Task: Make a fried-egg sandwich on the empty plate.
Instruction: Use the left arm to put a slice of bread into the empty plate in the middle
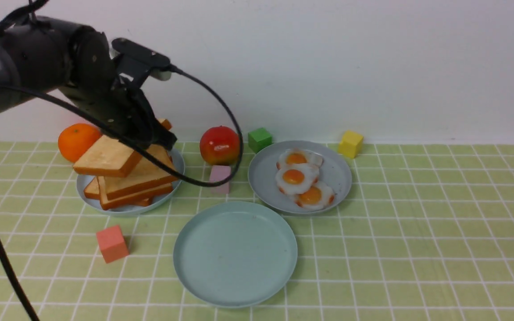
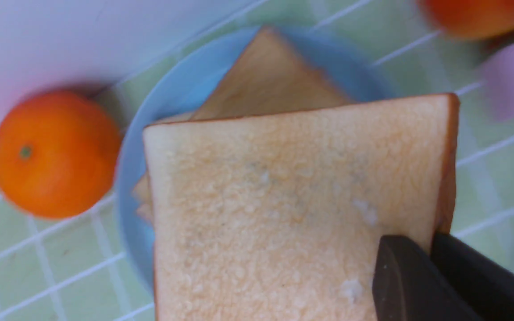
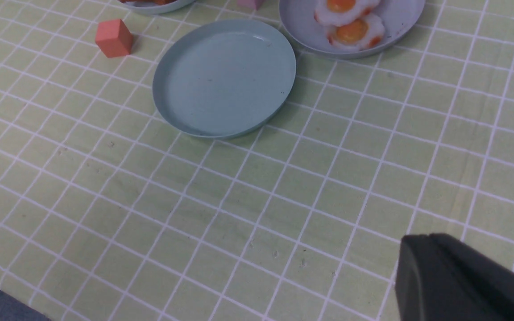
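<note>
My left gripper (image 1: pixel 161 139) is shut on the corner of one toast slice (image 1: pixel 105 157), which hangs tilted just above the stack of toast (image 1: pixel 138 183) on a blue-grey plate (image 1: pixel 125 209). In the left wrist view the black fingers (image 2: pixel 411 276) pinch that slice (image 2: pixel 283 200) at its crust. The empty plate (image 1: pixel 234 254), pale mint-teal, lies near the front centre with nothing on it. Three fried eggs (image 1: pixel 304 180) lie on another grey plate (image 1: pixel 261 178). My right gripper (image 3: pixel 422 240) is shut above bare tablecloth and does not show in the front view. No fried-egg sandwich is in view.
An orange (image 1: pixel 77 140) sits behind the toast plate and a red apple (image 1: pixel 219 145) beside it. Green (image 1: pixel 259 139), yellow (image 1: pixel 351 143), lilac (image 1: pixel 220 177) and salmon (image 1: pixel 112 243) cubes are scattered about. The left arm's cable (image 1: pixel 234 133) loops down by the lilac cube.
</note>
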